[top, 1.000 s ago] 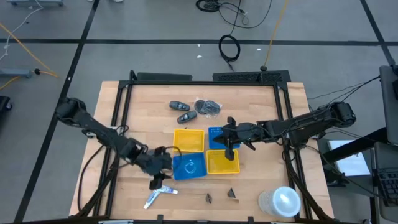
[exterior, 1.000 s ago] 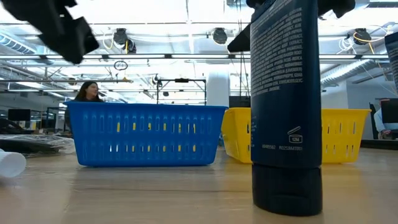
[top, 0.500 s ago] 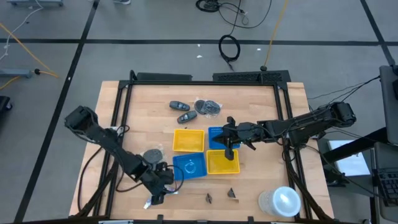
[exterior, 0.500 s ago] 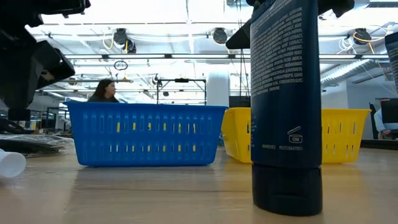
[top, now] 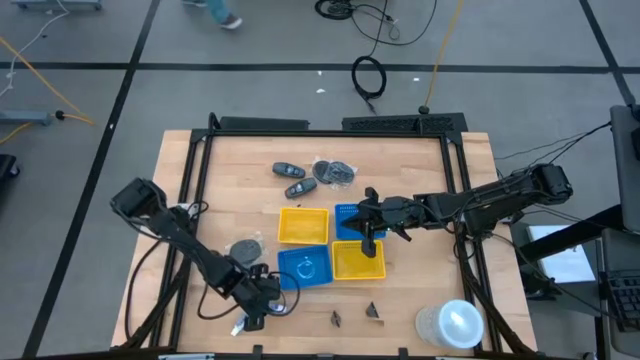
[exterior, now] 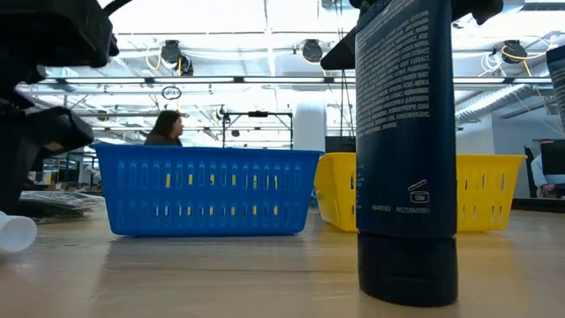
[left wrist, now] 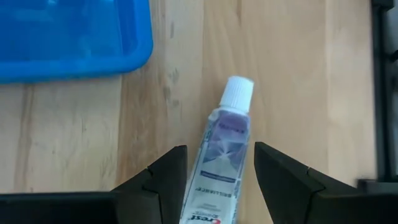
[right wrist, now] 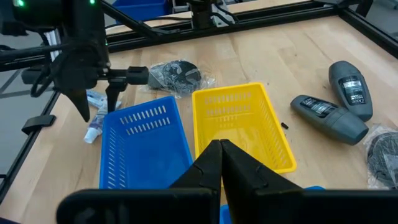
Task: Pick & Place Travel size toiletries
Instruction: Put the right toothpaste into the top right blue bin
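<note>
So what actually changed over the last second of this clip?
The left gripper swung from beside the blue tray toward the table's front edge and now straddles a toothpaste tube, jaws open, nothing grasped. In the low view a person walked rightward. The right gripper, the trays and the deodorant sticks stayed put.

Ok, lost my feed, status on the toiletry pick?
Left gripper open, fingers either side of toothpaste tube, flat on table. Right gripper shut, over baskets. Nothing blocking.
</note>
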Tool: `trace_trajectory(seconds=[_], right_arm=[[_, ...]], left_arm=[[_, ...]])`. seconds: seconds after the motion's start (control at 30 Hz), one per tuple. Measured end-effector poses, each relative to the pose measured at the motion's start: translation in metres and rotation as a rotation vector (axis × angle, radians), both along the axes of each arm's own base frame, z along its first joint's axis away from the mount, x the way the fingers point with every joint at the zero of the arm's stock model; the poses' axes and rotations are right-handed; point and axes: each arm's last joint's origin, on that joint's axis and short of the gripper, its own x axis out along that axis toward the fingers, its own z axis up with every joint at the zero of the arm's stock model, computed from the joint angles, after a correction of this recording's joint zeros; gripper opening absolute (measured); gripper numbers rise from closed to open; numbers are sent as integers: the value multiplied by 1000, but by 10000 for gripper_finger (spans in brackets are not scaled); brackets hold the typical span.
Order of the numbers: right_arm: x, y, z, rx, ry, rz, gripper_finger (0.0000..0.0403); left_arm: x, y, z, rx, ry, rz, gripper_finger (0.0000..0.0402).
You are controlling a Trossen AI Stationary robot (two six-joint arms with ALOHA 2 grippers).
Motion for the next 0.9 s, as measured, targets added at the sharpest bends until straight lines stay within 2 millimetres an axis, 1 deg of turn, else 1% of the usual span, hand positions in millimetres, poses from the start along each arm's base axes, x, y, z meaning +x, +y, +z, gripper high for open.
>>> trace_trajectory(seconds=[0.23,0.5,0.6,0.83,0.9], right_arm=[[0,0,0,-17,0,8,4],[0,0,0,-17,0,8,4],[0,0,0,-17,0,8,4],[0,0,0,-24,1,10,4],[0,0,0,-23,0,10,4]], left_arm=[[2,-2,-12,15,29,-3,186],[0,-3,-16,38,48,-23,181],[-2,-1,-17,58,75,-19,151],[-2,0,-18,30,101,-14,27],[-2,0,-16,9,106,-19,11]])
